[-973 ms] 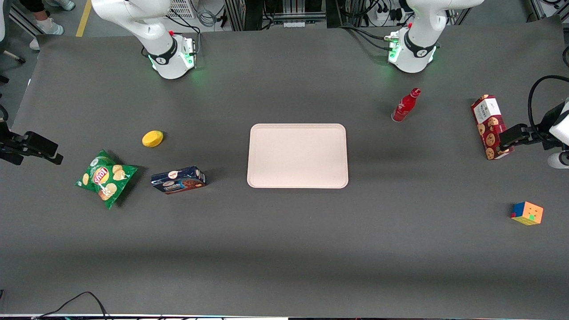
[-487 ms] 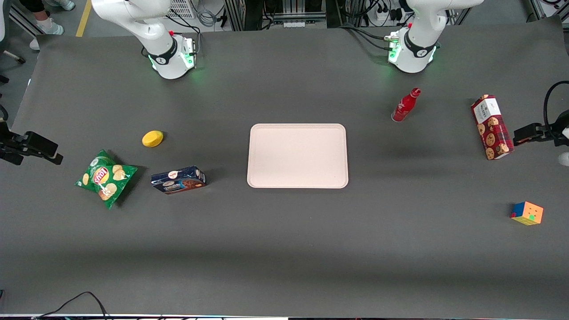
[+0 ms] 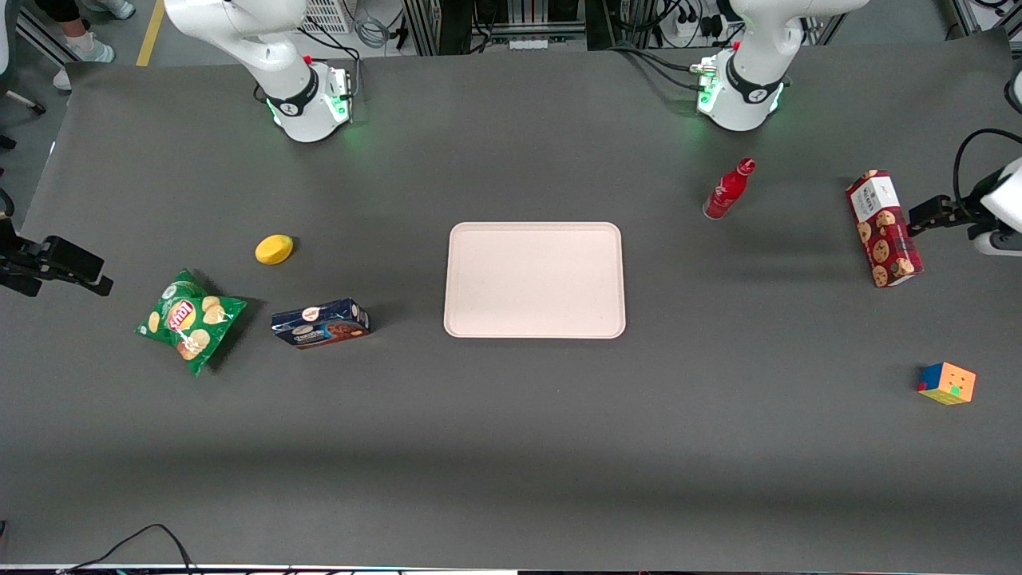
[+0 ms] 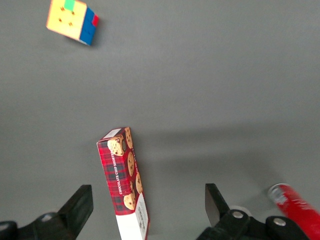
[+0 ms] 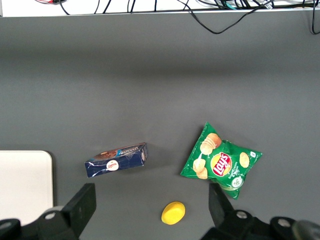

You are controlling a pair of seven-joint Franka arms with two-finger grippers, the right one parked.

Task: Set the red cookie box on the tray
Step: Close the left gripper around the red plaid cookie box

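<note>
The long dark-red tartan cookie box (image 3: pixel 882 229) lies flat on the grey worktop, well apart from the pale pink tray (image 3: pixel 534 279); the gripper (image 4: pixel 147 205) hovers above it, jaws spread wide across its long axis.

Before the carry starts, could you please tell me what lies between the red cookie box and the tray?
In the front view, only the red bottle nears that stretch, standing farther from the camera than the line from the red cookie box to the tray. The open gripper hovers over the box.
</note>
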